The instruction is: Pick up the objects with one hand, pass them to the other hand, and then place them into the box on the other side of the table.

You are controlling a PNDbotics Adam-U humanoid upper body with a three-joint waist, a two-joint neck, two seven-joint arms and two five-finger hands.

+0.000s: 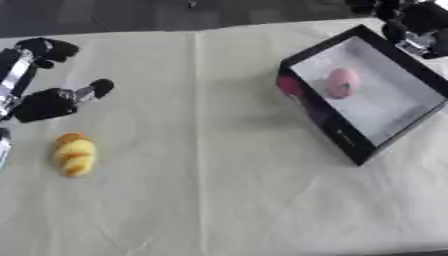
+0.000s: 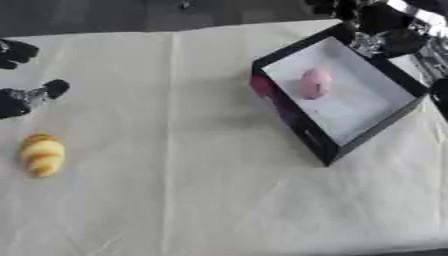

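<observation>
A yellow and orange ridged toy (image 1: 74, 154) lies on the cream tablecloth at the left. My left hand (image 1: 44, 102) hovers just above and behind it, fingers spread open and holding nothing. A black box with a white inside (image 1: 420, 75) stands at the right, and a pink rounded object (image 1: 342, 82) lies in it. My right hand (image 2: 385, 25) hangs over the box's far corner with nothing visible in it; its fingers look relaxed.
The cream cloth (image 1: 210, 190) covers the whole table, with a fold line running down its middle. A dark floor shows beyond the far edge. A pink picture shows on the box's outer left wall (image 1: 293, 87).
</observation>
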